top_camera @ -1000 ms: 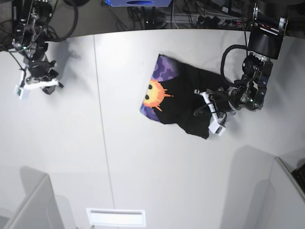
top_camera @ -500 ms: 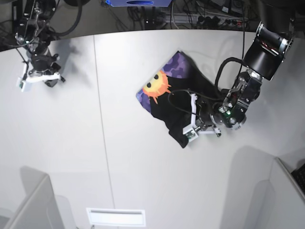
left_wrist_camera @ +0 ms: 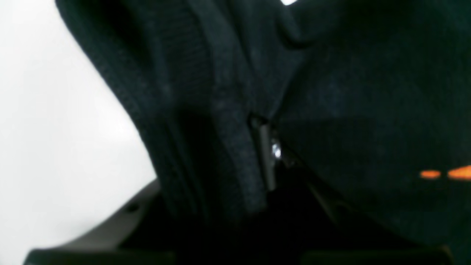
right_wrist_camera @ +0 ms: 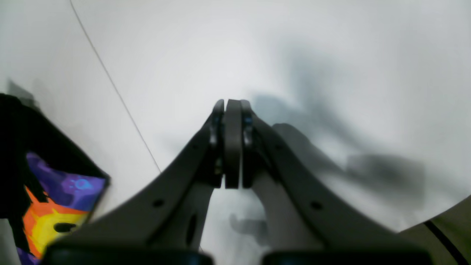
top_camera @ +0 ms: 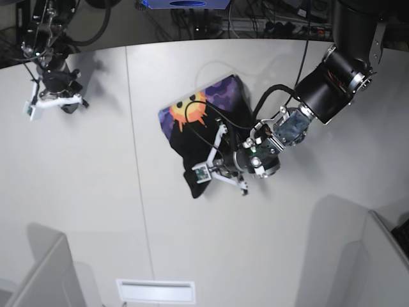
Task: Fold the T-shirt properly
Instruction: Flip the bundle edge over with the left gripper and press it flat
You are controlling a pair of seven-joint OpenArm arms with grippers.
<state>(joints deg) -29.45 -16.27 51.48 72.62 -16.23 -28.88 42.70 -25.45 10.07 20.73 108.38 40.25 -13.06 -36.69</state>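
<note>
Base view, left to right: the right gripper (top_camera: 56, 102) hangs idle with its jaws pressed together, clear of the work. The T-shirt (top_camera: 203, 128) lies mid-table (top_camera: 96, 192); the left gripper (top_camera: 214, 169) clamps its black edge, apparently to carry the fold.

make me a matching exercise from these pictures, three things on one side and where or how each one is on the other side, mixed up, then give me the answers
Things:
1. left tool
2. right tool
3. T-shirt

States:
A. shut on nothing, above bare table
B. bunched, sun print facing up
C. clamped on black cloth

Pairs: 1-C, 2-A, 3-B
</note>
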